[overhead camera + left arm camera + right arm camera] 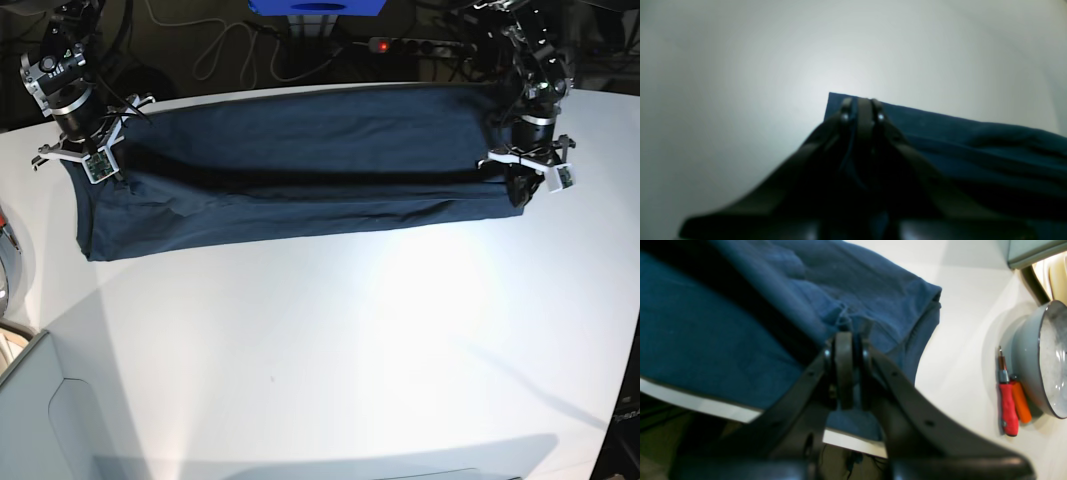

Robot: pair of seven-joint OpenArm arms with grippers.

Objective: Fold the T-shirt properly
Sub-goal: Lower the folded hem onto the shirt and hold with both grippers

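Observation:
The dark navy T-shirt (pixel 300 180) lies stretched out as a long band across the far part of the white table (pixel 350 350), with a lengthwise fold along its middle. At the band's left end in the base view, my right gripper (pixel 116 178) is shut on a bunched piece of the cloth. The right wrist view shows its fingertips (pixel 853 328) pinching the T-shirt (pixel 723 333) near the table's edge. At the band's right end, my left gripper (pixel 517 192) is shut on the other end. In the left wrist view its jaws (pixel 862 101) clamp a corner of the T-shirt (pixel 957 140).
A grey bowl (pixel 1037 363) stands on the table beside the right gripper, with a red-handled screwdriver (pixel 1008 406) and an orange-handled one (pixel 1020 403) next to it. A power strip (pixel 400 45) and cables lie behind the table. A grey panel (pixel 60 420) is at the near left corner.

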